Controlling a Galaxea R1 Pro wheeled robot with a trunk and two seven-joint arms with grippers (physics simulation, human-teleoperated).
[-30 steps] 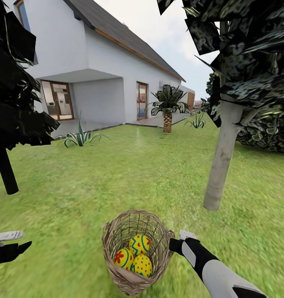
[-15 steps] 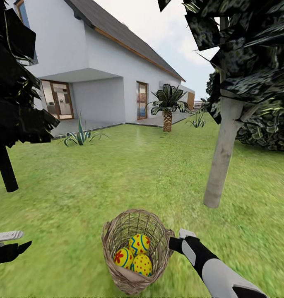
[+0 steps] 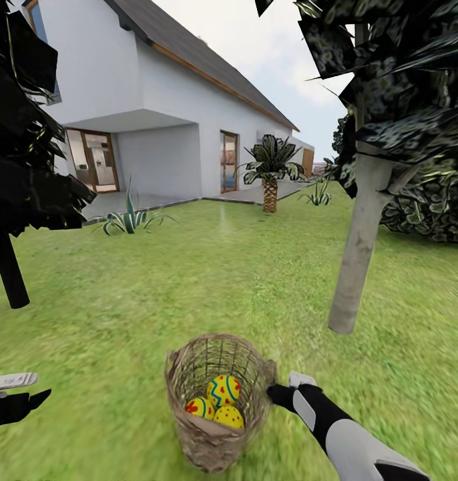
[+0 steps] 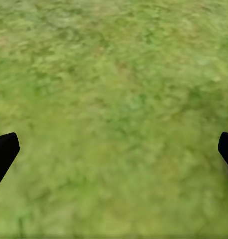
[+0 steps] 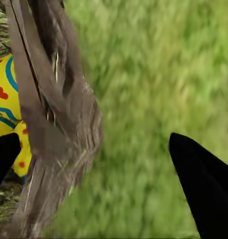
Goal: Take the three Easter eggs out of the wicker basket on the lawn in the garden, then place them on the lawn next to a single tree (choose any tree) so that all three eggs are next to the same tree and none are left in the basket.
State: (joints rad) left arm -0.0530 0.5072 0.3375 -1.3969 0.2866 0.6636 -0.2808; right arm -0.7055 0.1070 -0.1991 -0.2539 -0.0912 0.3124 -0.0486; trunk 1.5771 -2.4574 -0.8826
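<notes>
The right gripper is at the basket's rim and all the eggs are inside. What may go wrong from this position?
1. The right gripper has its open fingers astride the basket wall, so closing may pinch wicker, not an egg.
2. It presses at the rim and the basket already looks tilted; more push may tip it and spill the three eggs onto the lawn.
3. The eggs lie packed together deep inside, so the fingers may not fit around one.
</notes>
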